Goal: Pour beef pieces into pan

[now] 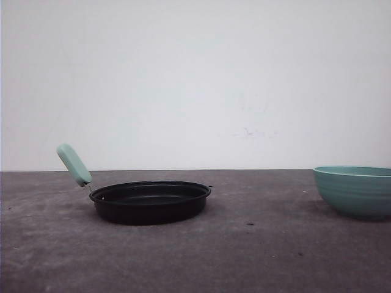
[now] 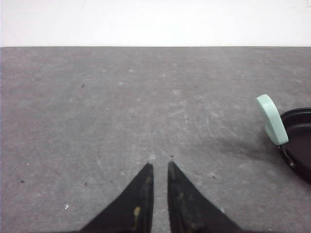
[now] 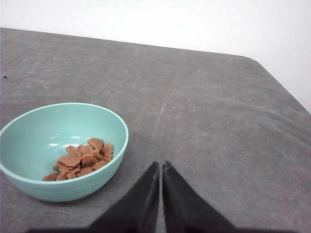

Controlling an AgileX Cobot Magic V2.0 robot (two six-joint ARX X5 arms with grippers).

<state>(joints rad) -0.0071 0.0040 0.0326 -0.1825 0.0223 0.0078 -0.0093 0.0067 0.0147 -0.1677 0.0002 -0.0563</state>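
Note:
The black pan [image 1: 149, 201] sits left of centre on the grey table, its mint-green handle [image 1: 74, 164] angled up to the left. Its edge [image 2: 299, 141] and handle [image 2: 272, 119] also show in the left wrist view. My left gripper [image 2: 160, 165] hovers over bare table beside the handle, its fingers a narrow slit apart with nothing between them. The beef pieces [image 3: 80, 160] lie heaped in a teal bowl [image 3: 73, 187]. My right gripper [image 3: 161, 163] is shut and empty, just beside the bowl's wall.
The teal bowl [image 1: 356, 190] stands at the right edge of the front view. The table's rounded far corner [image 3: 252, 60] lies beyond the right gripper. A white wall backs the table.

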